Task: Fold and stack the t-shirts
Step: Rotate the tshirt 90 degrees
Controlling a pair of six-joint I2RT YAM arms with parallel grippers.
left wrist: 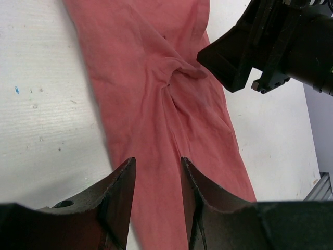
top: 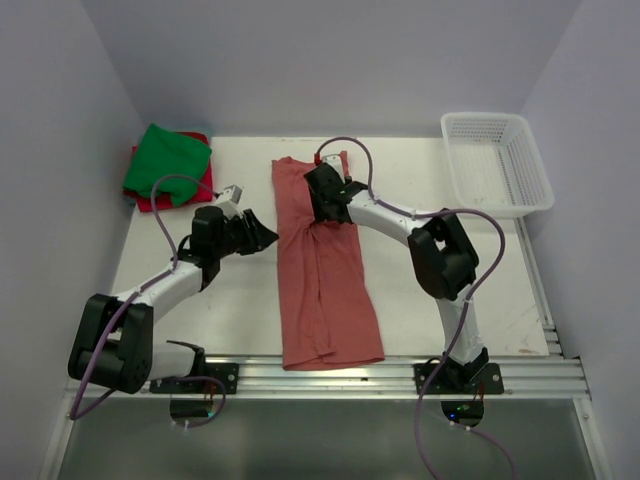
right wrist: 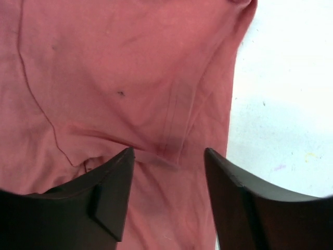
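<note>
The faded brick-red t-shirt (top: 325,290) lies folded into a long strip down the middle of the table, bunched at mid-length. My right gripper (top: 322,214) hangs open just above that bunch, with a sleeve hem between its jaws in the right wrist view (right wrist: 169,156); the shirt (right wrist: 130,62) fills most of that view. My left gripper (top: 266,238) is open and empty at the shirt's left edge, its jaws over the cloth (left wrist: 145,78) in the left wrist view (left wrist: 156,166). The green t-shirt (top: 165,158) lies folded on the red-pink t-shirt (top: 152,203) at the far left.
A white mesh basket (top: 530,160) stands at the far right corner. Grey walls close in the white table (top: 230,300) on three sides. A metal rail (top: 330,377) runs along the near edge. The right arm's head (left wrist: 270,41) shows in the left wrist view.
</note>
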